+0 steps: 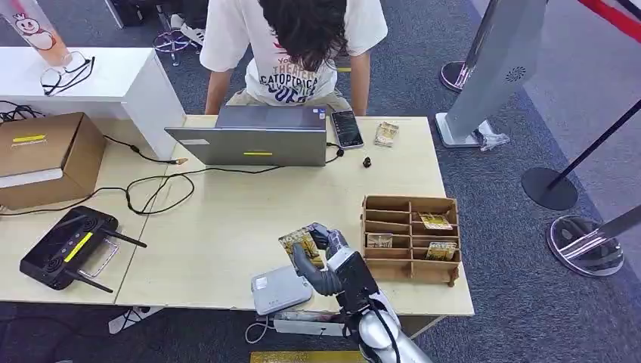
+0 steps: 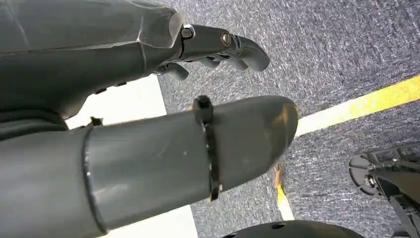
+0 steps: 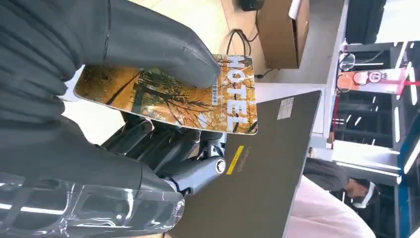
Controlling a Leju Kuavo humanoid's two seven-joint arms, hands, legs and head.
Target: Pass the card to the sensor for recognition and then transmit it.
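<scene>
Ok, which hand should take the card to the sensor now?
Right. The right hand already holds the hotel card just above the white reader; the left hand hangs over the carpet.

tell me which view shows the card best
The right wrist view: the card is close up, its autumn print and lettering readable, pinched by the right hand. The head view shows it small and partly covered by that hand. The left wrist view looks at carpet, with no card.
</scene>
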